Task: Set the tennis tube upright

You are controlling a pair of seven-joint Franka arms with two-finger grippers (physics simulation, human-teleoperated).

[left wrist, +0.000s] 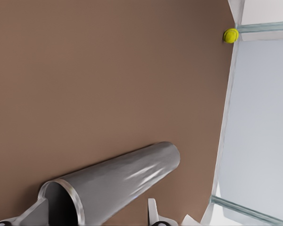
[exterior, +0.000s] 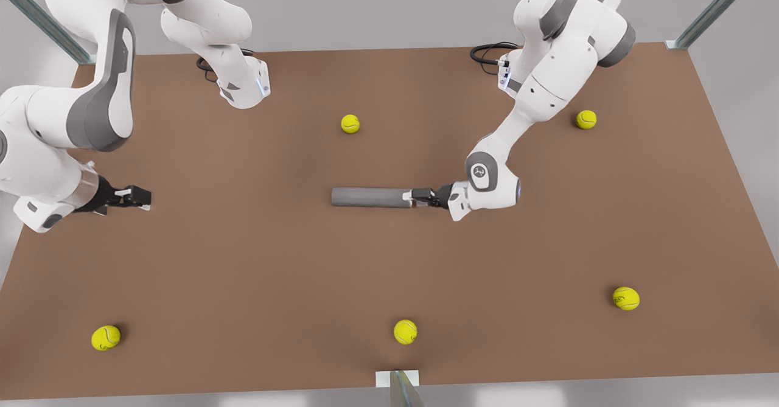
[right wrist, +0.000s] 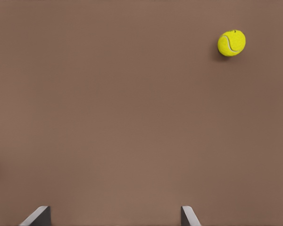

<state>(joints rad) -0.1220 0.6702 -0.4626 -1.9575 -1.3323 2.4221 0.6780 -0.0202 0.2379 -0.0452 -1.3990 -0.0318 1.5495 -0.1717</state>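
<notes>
Slim grey metallic tennis tube (exterior: 371, 197) flat mid brown table (exterior: 243, 261) — uprighting not begun. Left gripper (exterior: 415, 196) at tube's rimmed open end, fingers straddling it, grip unconfirmed. Right gripper (exterior: 139, 196) waits well clear of tube — fingers spread, empty.

tennis tube (exterior: 371, 197) flat | left end effector (exterior: 409, 197) at its end

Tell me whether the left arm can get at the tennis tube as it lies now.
Probably yes. The left end effector is already at the tennis tube, its fingers straddling the open rimmed end, nothing between them. The right end effector waits, open, at the front view's left.
</notes>
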